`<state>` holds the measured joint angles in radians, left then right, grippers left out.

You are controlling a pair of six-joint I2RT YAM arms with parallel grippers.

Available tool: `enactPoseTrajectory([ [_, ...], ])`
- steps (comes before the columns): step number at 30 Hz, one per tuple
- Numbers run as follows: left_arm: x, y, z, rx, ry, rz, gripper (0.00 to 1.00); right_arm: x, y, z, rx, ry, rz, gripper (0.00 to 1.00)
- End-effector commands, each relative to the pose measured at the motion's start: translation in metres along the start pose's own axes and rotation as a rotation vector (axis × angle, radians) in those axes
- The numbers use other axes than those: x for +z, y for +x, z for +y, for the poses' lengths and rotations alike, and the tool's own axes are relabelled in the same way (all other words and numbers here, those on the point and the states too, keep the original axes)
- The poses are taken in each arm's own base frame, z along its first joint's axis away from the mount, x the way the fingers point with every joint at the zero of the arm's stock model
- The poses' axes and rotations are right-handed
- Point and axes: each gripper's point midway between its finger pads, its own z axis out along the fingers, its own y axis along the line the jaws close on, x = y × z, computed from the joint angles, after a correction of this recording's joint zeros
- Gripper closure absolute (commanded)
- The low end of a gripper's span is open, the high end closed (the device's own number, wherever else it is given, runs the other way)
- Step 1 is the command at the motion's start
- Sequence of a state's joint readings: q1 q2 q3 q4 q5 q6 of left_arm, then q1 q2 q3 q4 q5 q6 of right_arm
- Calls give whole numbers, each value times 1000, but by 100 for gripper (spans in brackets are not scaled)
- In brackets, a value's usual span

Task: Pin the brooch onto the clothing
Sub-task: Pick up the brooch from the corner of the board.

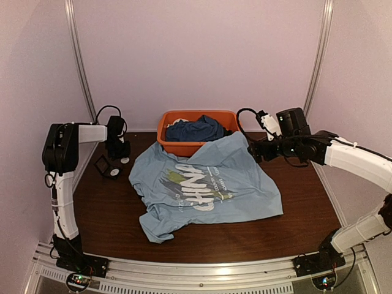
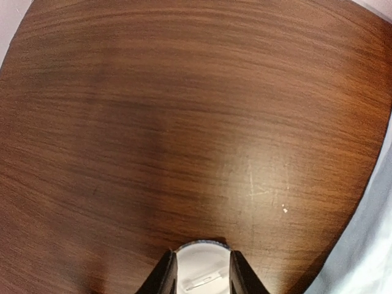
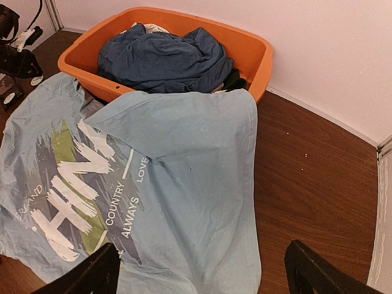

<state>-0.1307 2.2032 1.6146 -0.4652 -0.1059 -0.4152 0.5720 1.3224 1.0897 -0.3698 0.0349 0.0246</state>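
Note:
The light blue T-shirt (image 1: 202, 184) lies spread on the brown table with its print facing up, and its top edge is draped over the front of the basket. It also shows in the right wrist view (image 3: 184, 184). The brooch (image 2: 202, 269) is a small round silvery disc with its pin bar visible. It sits between my left gripper's (image 2: 202, 278) two fingers, low over the table, left of the shirt. My left gripper (image 1: 119, 153) is closed on its sides. My right gripper (image 1: 252, 150) is wide open and empty above the shirt's right edge (image 3: 202, 269).
An orange basket (image 1: 184, 147) at the back centre holds a dark blue garment (image 1: 196, 130); both also show in the right wrist view, the basket (image 3: 257, 49) and the garment (image 3: 159, 58). A small black square case (image 1: 103, 165) lies by my left gripper. Walls enclose the table.

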Motion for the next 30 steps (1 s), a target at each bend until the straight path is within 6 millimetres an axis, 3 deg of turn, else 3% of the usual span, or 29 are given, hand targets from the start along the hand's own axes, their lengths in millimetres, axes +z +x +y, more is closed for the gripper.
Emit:
enactPoseTrajectory([
  [1,4,-8,-11,62,-8,-28,70,0,-1,-2,-5,21,4,4],
  [20,9,1,-7,82,-35,2,88,1,1,-3,-3,26,10,4],
  [30,9,1,-6,93,-59,3,85,0,-1,-3,-1,26,7,4],
])
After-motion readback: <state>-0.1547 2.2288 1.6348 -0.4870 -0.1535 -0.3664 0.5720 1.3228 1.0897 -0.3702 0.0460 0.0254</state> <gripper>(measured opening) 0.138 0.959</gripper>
